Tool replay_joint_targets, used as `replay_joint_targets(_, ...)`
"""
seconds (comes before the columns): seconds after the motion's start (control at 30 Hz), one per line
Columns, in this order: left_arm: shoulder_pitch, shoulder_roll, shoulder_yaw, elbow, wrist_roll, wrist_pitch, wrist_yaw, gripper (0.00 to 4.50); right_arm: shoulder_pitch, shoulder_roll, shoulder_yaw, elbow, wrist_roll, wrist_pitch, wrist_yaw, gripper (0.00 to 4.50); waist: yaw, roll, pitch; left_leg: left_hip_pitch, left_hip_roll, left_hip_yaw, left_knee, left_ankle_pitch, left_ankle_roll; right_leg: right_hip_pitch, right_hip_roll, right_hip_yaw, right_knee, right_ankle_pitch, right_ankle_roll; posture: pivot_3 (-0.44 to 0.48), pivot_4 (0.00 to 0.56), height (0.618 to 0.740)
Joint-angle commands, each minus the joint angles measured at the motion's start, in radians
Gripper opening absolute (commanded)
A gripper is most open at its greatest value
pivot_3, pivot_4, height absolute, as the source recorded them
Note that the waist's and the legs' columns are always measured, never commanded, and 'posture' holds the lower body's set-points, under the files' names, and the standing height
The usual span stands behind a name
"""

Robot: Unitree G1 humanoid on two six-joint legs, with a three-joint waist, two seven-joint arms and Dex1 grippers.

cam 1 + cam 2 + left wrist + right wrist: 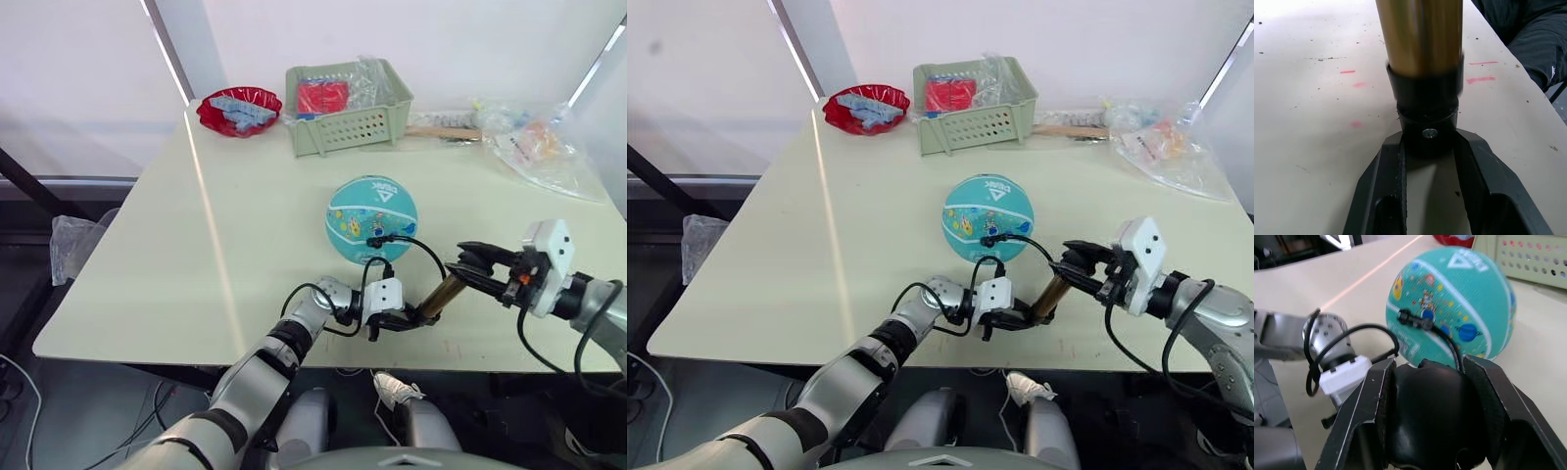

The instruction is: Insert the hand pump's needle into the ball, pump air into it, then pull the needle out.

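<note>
Left hand (pixel 416 318) clamped on hand pump (pixel 443 294) base, right hand (pixel 470 262) closed on its handle end. Needle (pixel 375 241) fitting seated against ball (pixel 371 219), just beyond both hands on surface (pixel 245 225). Risk: ball unrestrained; jerky stroke likely to roll it, tugging needle free.

The teal ball (pixel 371 218) sits round on the table, white logo up. The bronze-gold hand pump (pixel 443 293) slants beside it (both ends gripped), its black hose (pixel 416 244) looping to the needle (pixel 1414 319) fitting pressed against the ball's side.
</note>
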Motion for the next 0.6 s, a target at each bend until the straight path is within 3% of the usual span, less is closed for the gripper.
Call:
replay_joint_targets(0.03,0.046,0.031,-0.03,0.072,0.065,0.045,0.007,1.01,-0.059,-0.05,-0.145,-0.041,0.125,0.048,0.005,1.83,0.0,0.0,0.001,0.0,0.0,0.0,0.0,0.0,0.0,0.0,0.0,0.0,0.0,0.0,0.0,0.0,0.15,0.737)
replay_joint_targets(0.3,0.044,0.023,-0.031,0.073,0.067,0.045,0.009,1.01,-0.212,-0.164,-0.292,-0.003,0.353,0.181,-0.025,1.83,0.001,0.005,0.005,-0.002,0.0,0.0,0.0,0.0,0.0,0.0,-0.001,-0.001,0.0,0.0,0.0,0.0,0.15,0.737)
replay_joint_targets(0.6,0.043,0.021,-0.029,0.076,0.066,0.046,0.01,1.01,-0.273,-0.244,-0.362,0.037,0.441,0.251,-0.037,1.83,0.0,0.006,0.005,-0.002,0.0,0.0,0.0,0.0,0.0,0.0,-0.002,0.0,0.0,0.0,0.0,0.0,0.15,0.737)
